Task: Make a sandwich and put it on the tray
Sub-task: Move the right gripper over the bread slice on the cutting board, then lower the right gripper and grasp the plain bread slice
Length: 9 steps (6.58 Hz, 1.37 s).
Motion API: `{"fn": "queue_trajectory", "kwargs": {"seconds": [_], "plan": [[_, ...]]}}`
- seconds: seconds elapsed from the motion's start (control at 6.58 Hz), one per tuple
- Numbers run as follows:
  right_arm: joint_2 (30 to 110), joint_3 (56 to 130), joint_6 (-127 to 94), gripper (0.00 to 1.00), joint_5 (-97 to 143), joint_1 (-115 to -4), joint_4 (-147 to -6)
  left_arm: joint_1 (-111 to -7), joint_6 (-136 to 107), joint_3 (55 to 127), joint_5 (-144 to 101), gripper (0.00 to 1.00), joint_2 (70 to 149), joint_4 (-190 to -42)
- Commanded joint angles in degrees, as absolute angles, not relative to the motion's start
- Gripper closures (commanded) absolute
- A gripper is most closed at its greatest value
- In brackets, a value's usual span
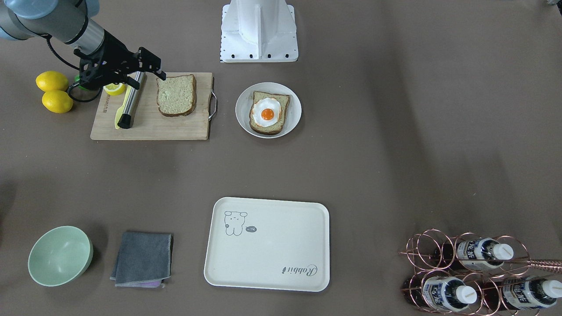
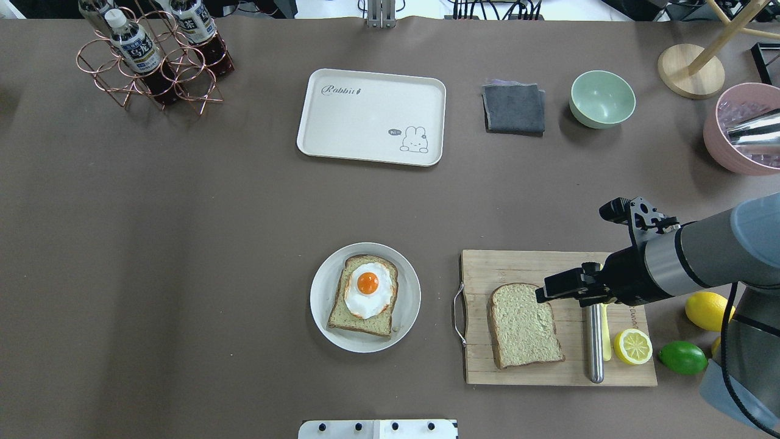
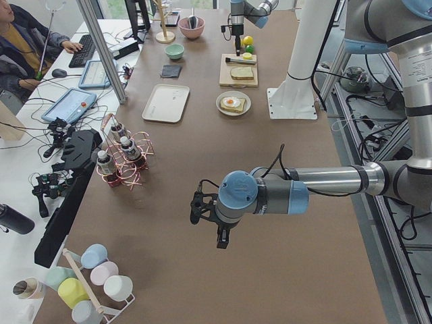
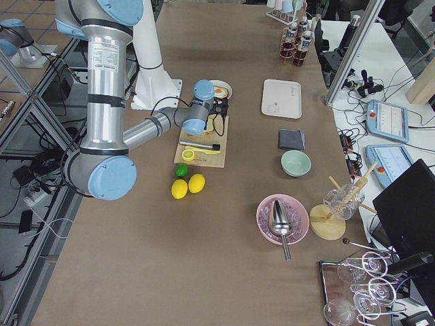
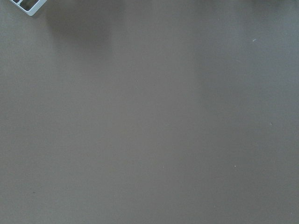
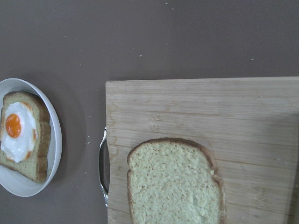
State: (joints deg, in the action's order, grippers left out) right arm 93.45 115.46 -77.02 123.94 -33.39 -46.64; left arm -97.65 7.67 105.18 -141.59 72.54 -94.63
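Observation:
One bread slice (image 2: 524, 326) lies flat on the wooden cutting board (image 2: 536, 268); it also shows in the right wrist view (image 6: 175, 182). A second slice (image 2: 341, 314) topped with a fried egg (image 2: 367, 289) sits on the round white plate (image 2: 407, 317), left of the board. The cream tray (image 2: 365, 116) lies empty at the far side. My right gripper (image 2: 579, 250) is open and empty, hovering above the middle of the board, over the slice's corner. My left gripper (image 3: 208, 226) hangs over bare table far from these; it is open.
A steel muddler, a yellow knife and half a lemon (image 2: 632, 346) lie on the board's right end, with two lemons (image 2: 707, 310) and a lime (image 2: 682, 357) beside it. A grey cloth (image 2: 514, 108), green bowl (image 2: 602, 99), pink bowl (image 2: 740, 131) and bottle rack (image 2: 152, 58) line the far edge.

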Motion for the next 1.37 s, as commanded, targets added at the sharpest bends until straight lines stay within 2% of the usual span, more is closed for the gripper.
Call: {"fn": "queue_trajectory", "kwargs": {"seconds": [0.0,0.3,0.91,1.22], "plan": [[94.03,114.97,-78.47,0.00,120.43,-31.04,-45.26,-97.73,7.73,105.12,-141.59,0.02,72.51,-94.66],[93.52,112.34,-78.75,0.02,115.84,-27.78,-45.09,-97.65,7.65,105.12,-141.59,0.02,72.33,-94.75],[93.87,110.83,-78.57,0.16,115.40,-26.46,-45.09,-97.65,7.56,105.21,-141.59,0.02,72.33,-95.10],[93.34,109.69,-78.49,0.21,115.23,-26.11,-45.09,-97.65,7.47,105.21,-141.68,0.02,72.33,-95.10]]}}
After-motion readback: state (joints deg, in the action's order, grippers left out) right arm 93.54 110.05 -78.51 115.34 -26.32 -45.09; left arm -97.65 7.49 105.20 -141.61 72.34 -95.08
